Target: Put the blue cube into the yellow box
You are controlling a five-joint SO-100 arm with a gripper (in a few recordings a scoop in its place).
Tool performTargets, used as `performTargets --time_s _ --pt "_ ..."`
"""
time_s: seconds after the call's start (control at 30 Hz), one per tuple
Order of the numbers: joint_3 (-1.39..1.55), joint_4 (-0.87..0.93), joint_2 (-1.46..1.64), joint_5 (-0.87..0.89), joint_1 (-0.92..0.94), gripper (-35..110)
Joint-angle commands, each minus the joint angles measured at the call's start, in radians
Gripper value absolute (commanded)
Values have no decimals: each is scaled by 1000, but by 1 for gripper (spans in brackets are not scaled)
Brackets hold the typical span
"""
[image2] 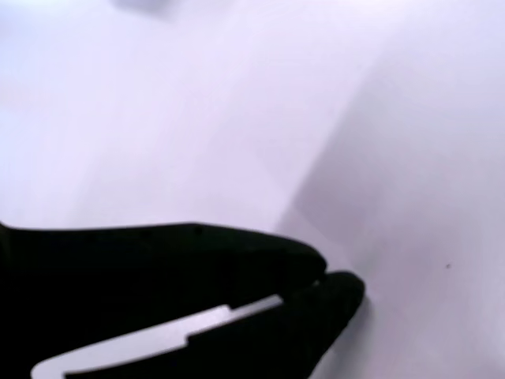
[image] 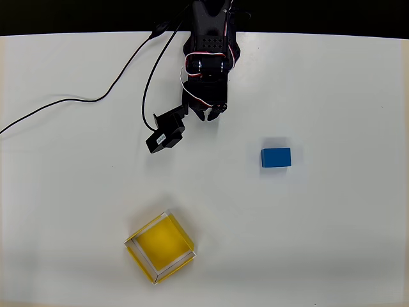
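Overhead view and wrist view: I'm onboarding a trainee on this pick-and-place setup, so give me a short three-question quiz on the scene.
1. True or false: the blue cube already sits inside the yellow box.
2. In the overhead view, the cube lies on which side of the gripper? A) lower left B) lower right C) directly above
3. Fill in: in the wrist view, the gripper fingertips meet, so it is ____.

Key: 1 false, the cube rests on the white table, apart from the box. 2 B. 3 shut, holding nothing.
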Motion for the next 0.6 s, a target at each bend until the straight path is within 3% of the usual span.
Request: performTargets --time_s 0.0,0.2,0.3,0.43,0.57 --pt "28 8 25 23 2 0" --pt "28 8 28 40 -17 0" --pt "28 5 17 -64 -9 0" --pt "-94 -213 -195 -164 21 2" --pt "-419 -299 -499 -196 -11 12"
